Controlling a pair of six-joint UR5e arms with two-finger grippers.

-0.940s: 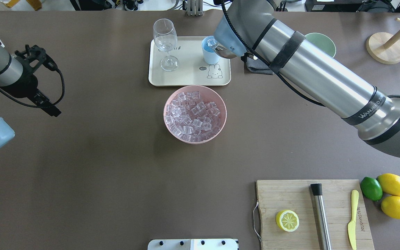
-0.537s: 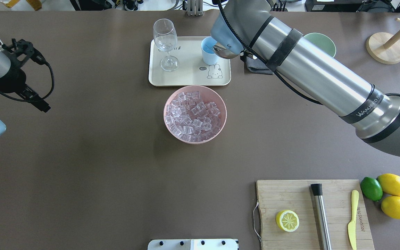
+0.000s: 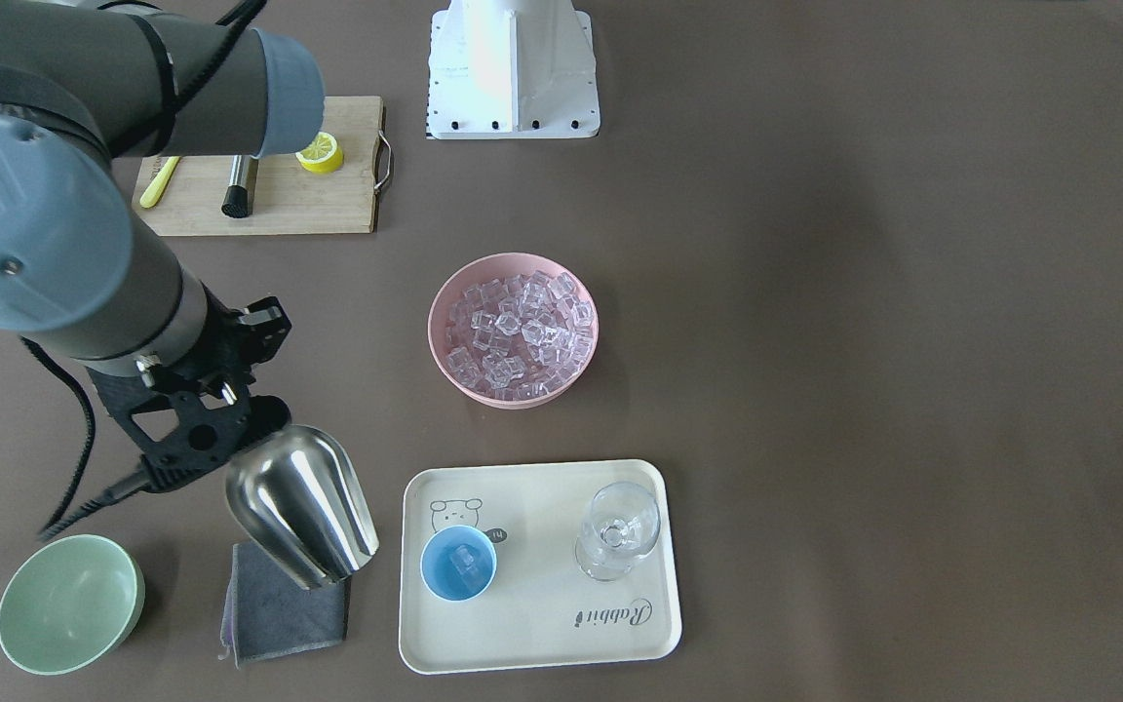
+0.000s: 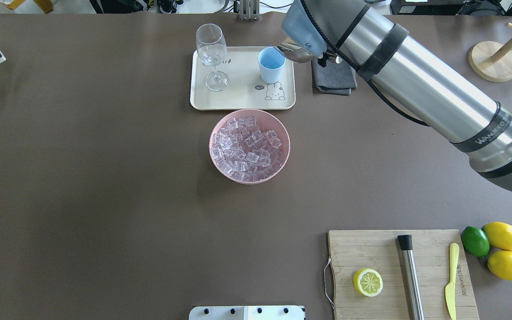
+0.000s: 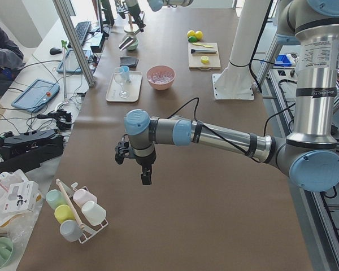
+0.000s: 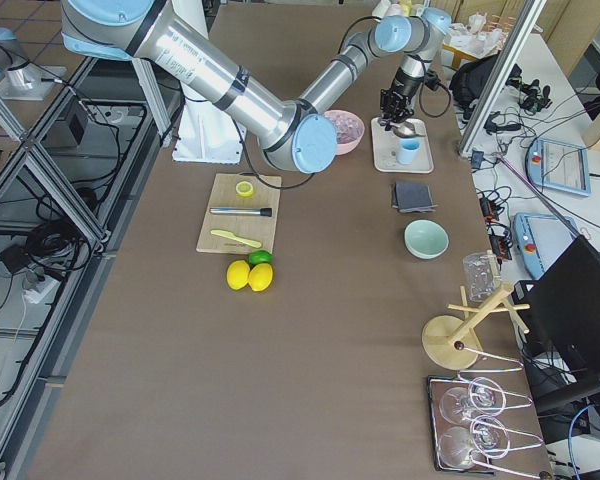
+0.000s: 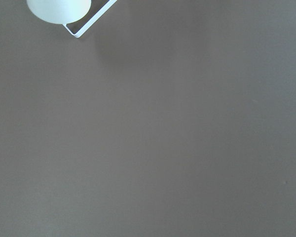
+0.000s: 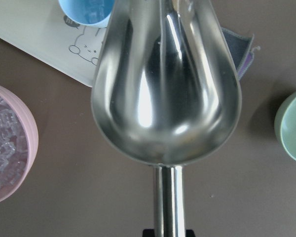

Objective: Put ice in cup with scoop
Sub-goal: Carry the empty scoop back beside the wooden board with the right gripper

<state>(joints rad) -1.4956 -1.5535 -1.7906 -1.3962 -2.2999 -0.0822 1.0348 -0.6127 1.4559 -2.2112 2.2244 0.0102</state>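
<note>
Overhead exterior: scoop (image 4: pixel 295 54) moved right, off cup (image 4: pixel 271 65).

Scoop (image 8: pixel 165 89) is glossy polished steel, cup (image 3: pixel 445 580) matt plastic, board (image 4: pixel 371 249) bare wood w/ grain.

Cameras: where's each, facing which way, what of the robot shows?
Front-facing: across the table, looking down at the robot; base, right arm, scoop.
Overhead: behind the robot, forward and down; right arm only.
Exterior left: table's left end, along it; left arm near.
Exterior right: right end; right arm near.
Left wrist: down at bare table, rack corner; no arm.
Right wrist: down along the scoop; no arm.
Shared: front-facing and overhead both show cup and bowl, from opposite sides.
</note>
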